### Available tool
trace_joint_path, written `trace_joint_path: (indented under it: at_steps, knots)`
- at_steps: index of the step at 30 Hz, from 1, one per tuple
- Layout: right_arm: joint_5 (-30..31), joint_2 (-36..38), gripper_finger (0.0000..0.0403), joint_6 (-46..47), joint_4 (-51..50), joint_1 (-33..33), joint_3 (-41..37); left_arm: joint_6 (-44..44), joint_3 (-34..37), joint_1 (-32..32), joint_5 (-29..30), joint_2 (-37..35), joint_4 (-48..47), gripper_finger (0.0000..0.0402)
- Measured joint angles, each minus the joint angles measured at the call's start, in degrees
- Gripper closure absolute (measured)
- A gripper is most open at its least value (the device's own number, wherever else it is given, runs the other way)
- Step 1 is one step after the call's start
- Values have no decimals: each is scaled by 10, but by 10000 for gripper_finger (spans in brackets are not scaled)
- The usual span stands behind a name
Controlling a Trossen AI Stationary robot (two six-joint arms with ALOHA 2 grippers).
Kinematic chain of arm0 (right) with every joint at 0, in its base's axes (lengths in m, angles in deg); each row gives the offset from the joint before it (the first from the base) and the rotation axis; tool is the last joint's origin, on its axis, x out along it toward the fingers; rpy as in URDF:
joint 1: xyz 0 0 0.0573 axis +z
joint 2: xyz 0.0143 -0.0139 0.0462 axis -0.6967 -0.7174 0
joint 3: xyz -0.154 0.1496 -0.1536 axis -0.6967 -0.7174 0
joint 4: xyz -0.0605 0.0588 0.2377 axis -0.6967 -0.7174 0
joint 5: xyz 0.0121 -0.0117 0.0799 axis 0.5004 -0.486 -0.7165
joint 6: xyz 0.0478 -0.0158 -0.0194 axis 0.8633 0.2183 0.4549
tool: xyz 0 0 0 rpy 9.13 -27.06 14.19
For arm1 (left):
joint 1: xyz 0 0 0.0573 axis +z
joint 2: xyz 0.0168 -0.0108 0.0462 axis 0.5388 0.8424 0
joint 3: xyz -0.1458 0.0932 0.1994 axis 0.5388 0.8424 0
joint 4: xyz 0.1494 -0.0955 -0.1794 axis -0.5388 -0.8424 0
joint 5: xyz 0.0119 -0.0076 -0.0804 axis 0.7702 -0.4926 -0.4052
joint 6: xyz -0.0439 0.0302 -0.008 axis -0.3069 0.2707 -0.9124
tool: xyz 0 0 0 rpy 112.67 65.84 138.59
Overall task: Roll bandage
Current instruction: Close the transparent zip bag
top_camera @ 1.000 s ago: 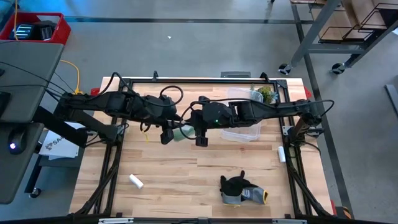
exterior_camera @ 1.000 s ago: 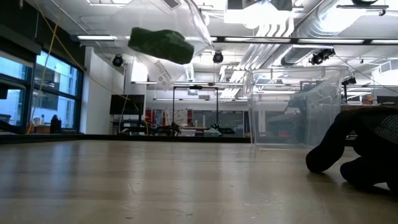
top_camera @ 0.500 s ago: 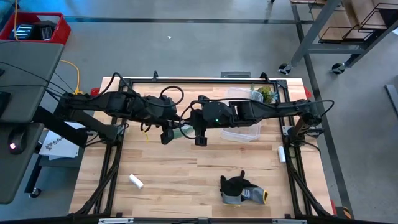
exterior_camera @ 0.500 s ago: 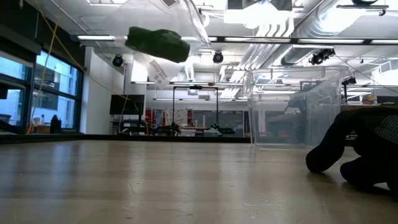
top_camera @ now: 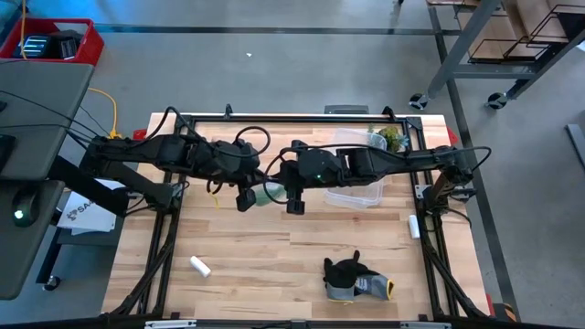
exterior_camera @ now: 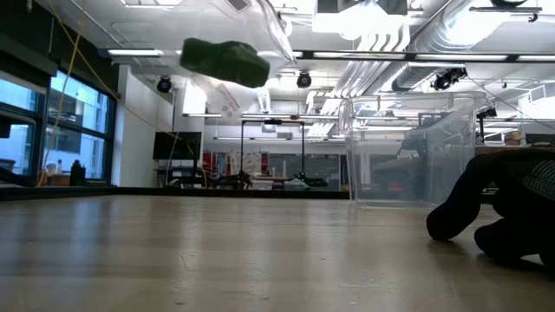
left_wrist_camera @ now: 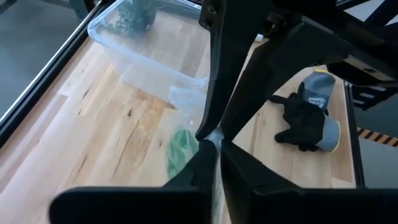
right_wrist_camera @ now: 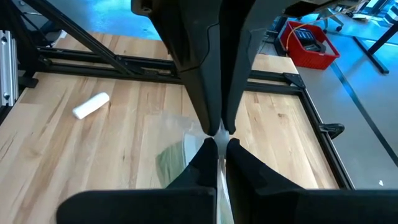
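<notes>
The bandage (exterior_camera: 224, 61) is a compact green roll inside a clear plastic bag (exterior_camera: 260, 30), which hangs high above the table. It shows through the plastic in the left wrist view (left_wrist_camera: 179, 149) and the right wrist view (right_wrist_camera: 171, 160). My left gripper (top_camera: 260, 193) and my right gripper (top_camera: 280, 190) meet tip to tip over the table's middle. Both are shut on the bag's top. My left gripper pinches a thin edge of the clear bag (left_wrist_camera: 214, 138) between its two fingers, slanting down from the table's left. The bag hangs below, clear of the table, with the roll in its bottom. My right gripper pinches the same bag edge (right_wrist_camera: 218, 138) between its two fingers, slanting down from the table's right, right against the left fingertips. The bag hangs slack below the hold.
A clear plastic bin (top_camera: 358, 178) stands behind the right arm, with green material (top_camera: 393, 138) at its far corner. A dark grey glove (top_camera: 353, 277) lies near the front edge. A small white cylinder (top_camera: 200, 266) lies at the front left.
</notes>
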Motion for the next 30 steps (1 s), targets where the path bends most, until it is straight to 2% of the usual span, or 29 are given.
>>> trace_joint_path:
  at_steps: [11,21,30]
  knots:
    - [-5,0,402,2,0,0,0,-6,0,0,11,0,-6,401]
    - [-32,-3,402,52,-9,-12,0,10,0,0,4,0,-7,401]
    - [-60,-36,402,80,-22,-14,2,10,1,0,1,0,-19,401]
